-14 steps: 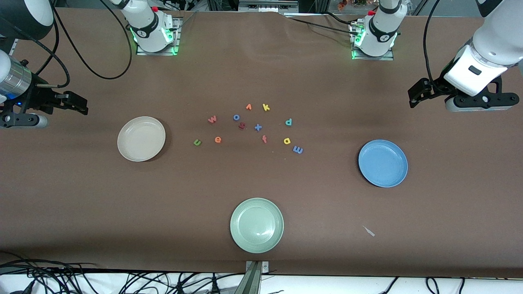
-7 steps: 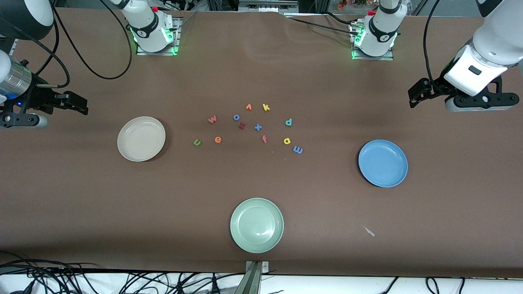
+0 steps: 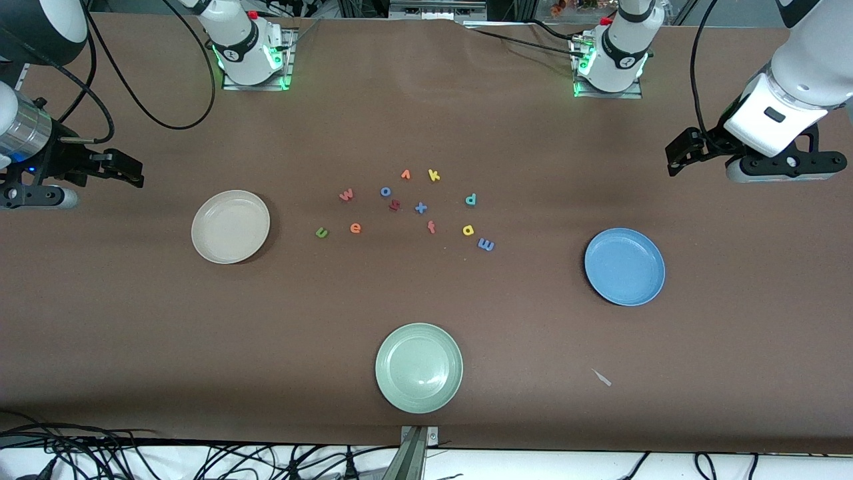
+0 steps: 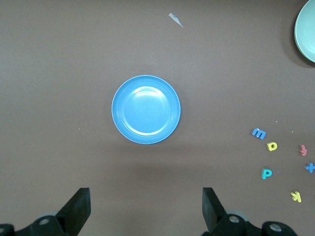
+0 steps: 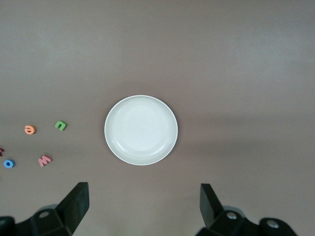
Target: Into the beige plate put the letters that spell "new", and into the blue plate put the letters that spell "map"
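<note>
The green n (image 3: 321,232), orange e (image 3: 355,228) and pinkish-red w (image 3: 346,195) lie mid-table on the side toward the empty beige plate (image 3: 230,227). Toward the empty blue plate (image 3: 624,267) lie the blue m (image 3: 486,245), yellow a (image 3: 468,230) and teal p (image 3: 470,199). My left gripper (image 3: 674,160) hangs open and holds nothing, over bare table at the left arm's end; its wrist view shows the blue plate (image 4: 146,109). At the right arm's end my right gripper (image 3: 133,172) is open and holds nothing, with the beige plate (image 5: 141,130) in its wrist view.
Among the task letters lie an orange v (image 3: 405,175), yellow k (image 3: 434,175), blue o (image 3: 385,191), blue x (image 3: 420,208), red f (image 3: 431,227) and a dark red letter (image 3: 394,205). A pale green plate (image 3: 418,367) sits near the front edge, with a small scrap (image 3: 602,377) beside it.
</note>
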Controlling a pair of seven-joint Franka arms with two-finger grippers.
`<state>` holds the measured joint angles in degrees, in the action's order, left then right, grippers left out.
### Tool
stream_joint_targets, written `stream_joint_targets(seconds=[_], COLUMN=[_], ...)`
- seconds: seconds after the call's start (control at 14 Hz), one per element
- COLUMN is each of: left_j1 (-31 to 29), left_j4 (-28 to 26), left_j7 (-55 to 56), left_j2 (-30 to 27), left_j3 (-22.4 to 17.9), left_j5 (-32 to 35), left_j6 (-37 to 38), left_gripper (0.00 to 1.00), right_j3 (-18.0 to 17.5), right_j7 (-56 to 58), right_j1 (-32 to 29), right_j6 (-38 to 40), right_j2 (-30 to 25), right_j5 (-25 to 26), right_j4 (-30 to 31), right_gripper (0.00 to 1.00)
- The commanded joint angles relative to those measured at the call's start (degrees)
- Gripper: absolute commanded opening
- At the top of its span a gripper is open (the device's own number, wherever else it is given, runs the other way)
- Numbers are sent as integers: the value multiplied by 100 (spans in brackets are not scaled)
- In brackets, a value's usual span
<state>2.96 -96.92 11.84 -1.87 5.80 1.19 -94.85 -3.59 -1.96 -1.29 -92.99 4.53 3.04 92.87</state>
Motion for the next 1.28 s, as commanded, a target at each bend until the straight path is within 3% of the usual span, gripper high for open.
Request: stream_joint_targets(seconds=[0.0,0.43,0.64,1.21], left_j1=[-6,-23,12,100], left_j4=[182,182,191,349], left_j7=[-24,-85,-33,-15], left_j2=[72,81,449,591], left_j3=[8,8,17,105], left_j5=[-22,-84,-40,-66], left_j6=[142,133,238,326], left_gripper=[100,100,100,100], right_j3=[-19,-27,-27,-115], right_j7=[-6,-15,-15,-427], right_j1=[-20,-20,-20,146], right_j6=[53,79,106,79], right_j2=[-31,-31,-31,38], right_j5=[-102,-102,-102,-111], right_j4=[3,12,12,12], right_gripper=[100,100,100,100])
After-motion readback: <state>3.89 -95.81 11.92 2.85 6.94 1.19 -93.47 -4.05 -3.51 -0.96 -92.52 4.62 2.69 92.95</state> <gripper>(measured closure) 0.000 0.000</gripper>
